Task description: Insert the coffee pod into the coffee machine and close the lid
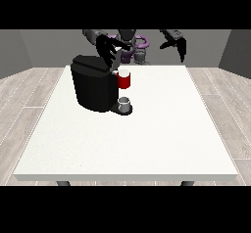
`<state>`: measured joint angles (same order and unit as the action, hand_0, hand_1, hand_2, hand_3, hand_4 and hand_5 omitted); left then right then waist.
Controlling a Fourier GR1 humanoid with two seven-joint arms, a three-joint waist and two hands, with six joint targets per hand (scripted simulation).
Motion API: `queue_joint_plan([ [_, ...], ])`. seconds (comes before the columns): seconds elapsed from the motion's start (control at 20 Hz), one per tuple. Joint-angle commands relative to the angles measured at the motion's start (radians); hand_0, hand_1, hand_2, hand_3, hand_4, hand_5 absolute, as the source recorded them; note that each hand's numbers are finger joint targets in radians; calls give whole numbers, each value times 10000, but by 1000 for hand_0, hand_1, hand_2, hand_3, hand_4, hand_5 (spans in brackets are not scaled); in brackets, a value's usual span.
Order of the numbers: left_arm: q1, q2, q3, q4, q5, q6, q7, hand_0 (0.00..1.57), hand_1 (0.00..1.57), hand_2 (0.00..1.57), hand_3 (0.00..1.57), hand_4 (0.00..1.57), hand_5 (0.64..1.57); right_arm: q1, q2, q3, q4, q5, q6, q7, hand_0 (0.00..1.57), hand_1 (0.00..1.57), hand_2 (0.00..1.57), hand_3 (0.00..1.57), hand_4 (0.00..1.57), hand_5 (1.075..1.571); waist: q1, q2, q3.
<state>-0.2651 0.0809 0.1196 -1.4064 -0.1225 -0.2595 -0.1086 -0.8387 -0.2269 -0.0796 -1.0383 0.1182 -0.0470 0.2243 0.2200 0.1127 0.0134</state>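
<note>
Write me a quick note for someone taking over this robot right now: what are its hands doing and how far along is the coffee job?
Robot hand at the view's left: fingers spread, above the coffee machine's top, holding nothing visible.
Robot hand at the view's right: raised off the table, idle, fingers relaxed.
Red part sits at the machine's head; a small grey cup stands below it.
Done: cannot tell whether the pod is in.
Left: confirm pod, close lid.

- The large white table (147,144) carries the bulky black coffee machine (93,87) on its rear left part.
- A small grey cup (125,104) stands at the machine's right foot.
- A red cylindrical holder (124,80) sits directly above the cup.
- The hand at the view's left (109,50) hangs over the machine's top.
- The hand at the view's right (177,45) is raised behind the table, well apart.
</note>
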Motion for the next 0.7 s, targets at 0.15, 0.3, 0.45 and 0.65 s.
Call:
queue_joint_plan([
  [0.15,-545,3,-262,-43,-41,-194,-164,0,0,0,0,439,1571,-1430,278,494,-424,415,-29,-308,0,0,0,0,259,1571,1346,599,-135],
  [0.3,-686,0,-210,209,13,-218,-175,0,0,0,0,382,1571,-1539,435,522,-786,486,-228,177,0,0,0,0,160,1571,1405,607,-139],
  [0.45,-945,-187,-449,-56,46,-287,-206,0,0,0,0,424,1571,-1653,-105,296,-996,390,184,366,0,0,0,0,102,1571,1798,911,-127],
  [0.65,-1170,-74,-453,108,116,-491,-141,0,0,0,0,399,1571,-1807,-489,286,-1586,660,217,1015,0,0,0,0,53,1571,2177,1090,-130],
])
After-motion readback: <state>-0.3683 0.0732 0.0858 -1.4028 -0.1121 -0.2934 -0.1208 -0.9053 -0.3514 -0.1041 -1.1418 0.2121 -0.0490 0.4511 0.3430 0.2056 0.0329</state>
